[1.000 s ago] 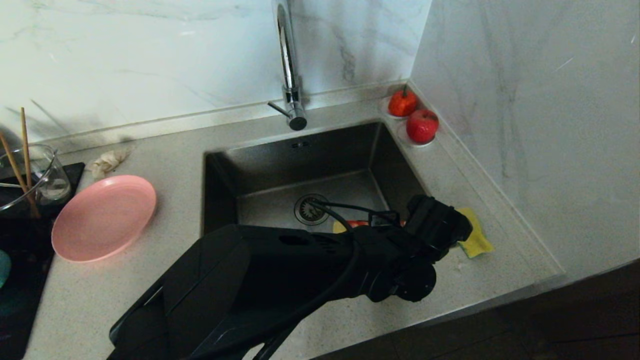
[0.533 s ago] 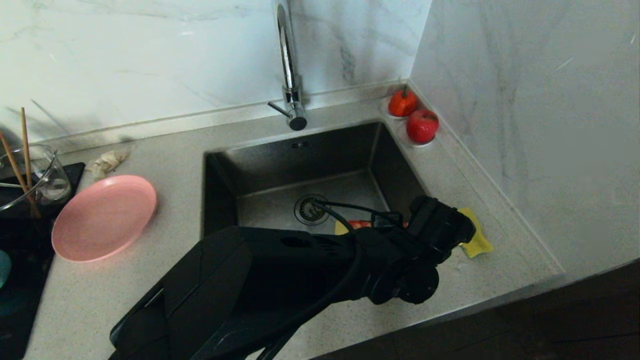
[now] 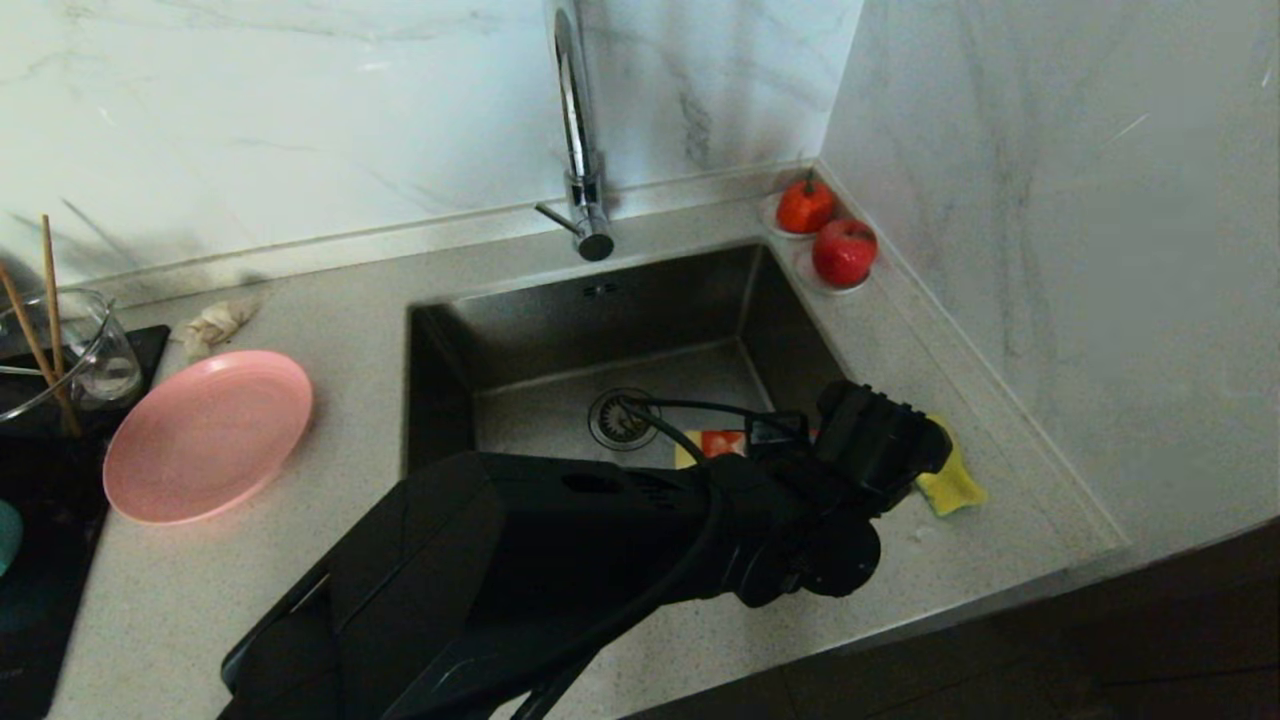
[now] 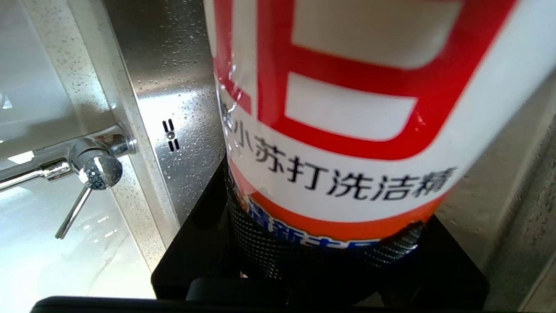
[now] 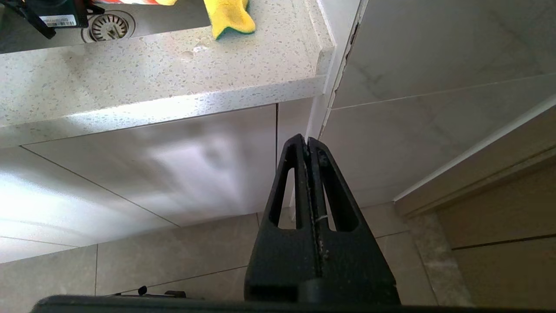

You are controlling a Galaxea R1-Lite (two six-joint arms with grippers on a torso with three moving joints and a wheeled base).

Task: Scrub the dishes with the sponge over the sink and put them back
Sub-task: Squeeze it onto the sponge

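My left gripper [image 4: 323,261] is shut on a white dish-soap bottle [image 4: 347,108] with a red and orange label. It holds the bottle over the right side of the sink [image 3: 600,330]. In the head view the left wrist hides most of the bottle [image 3: 718,442]. The yellow and green sponge [image 3: 950,480] lies on the counter just right of the sink, beside that wrist. The pink plate [image 3: 205,435] rests on the counter left of the sink. A sliver of the teal bowl [image 3: 5,535] shows at the far left edge. My right gripper [image 5: 307,141] hangs shut and empty below the counter's front edge.
A tall chrome tap [image 3: 575,130] stands behind the sink, and the drain strainer [image 3: 622,420] lies in its floor. Two red fruits on saucers [image 3: 830,235] sit in the back right corner. A glass cup with chopsticks [image 3: 70,350] and a beige rag [image 3: 215,322] are at the left.
The bottle's label shows a little more beside the left wrist in the head view. Nothing else has moved.
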